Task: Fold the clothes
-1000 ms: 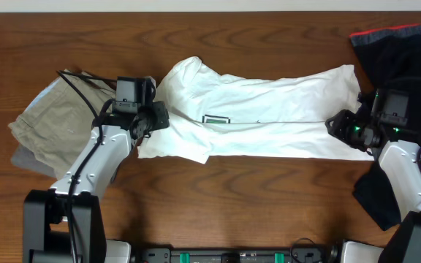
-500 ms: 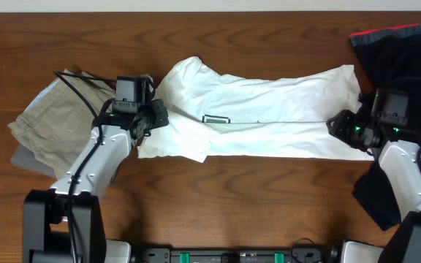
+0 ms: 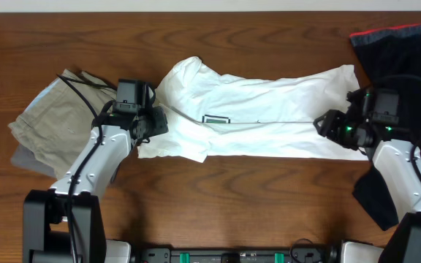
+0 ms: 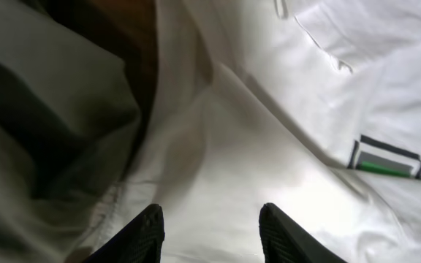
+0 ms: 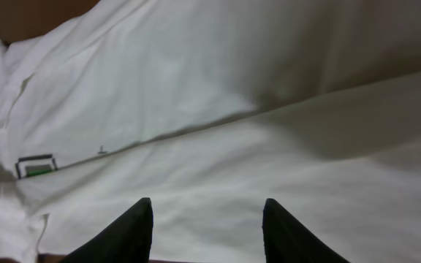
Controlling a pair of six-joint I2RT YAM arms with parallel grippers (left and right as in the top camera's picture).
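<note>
The white T-shirt [image 3: 262, 117] lies in a long folded strip across the middle of the table, its small green-and-grey print [image 3: 215, 119] facing up. My left gripper [image 3: 154, 122] is open over the shirt's left end; in the left wrist view the fingers [image 4: 212, 223] frame white cloth [image 4: 269, 153] with the print [image 4: 386, 159] to the right. My right gripper [image 3: 326, 126] is open over the shirt's right end; its fingers [image 5: 207, 215] hover above white cloth [image 5: 218, 109], and the print [image 5: 35, 166] shows far left.
A khaki-beige folded garment [image 3: 53, 120] lies at the left, under my left arm, and shows dark and grey in the left wrist view [image 4: 42, 109]. A black garment with a red stripe [image 3: 404, 51] lies at the right edge. Brown wooden table [image 3: 232, 197] shows in front.
My right gripper has moved left, further onto the shirt's right end. My left gripper has stayed almost still at the left end. Both are now open.
</note>
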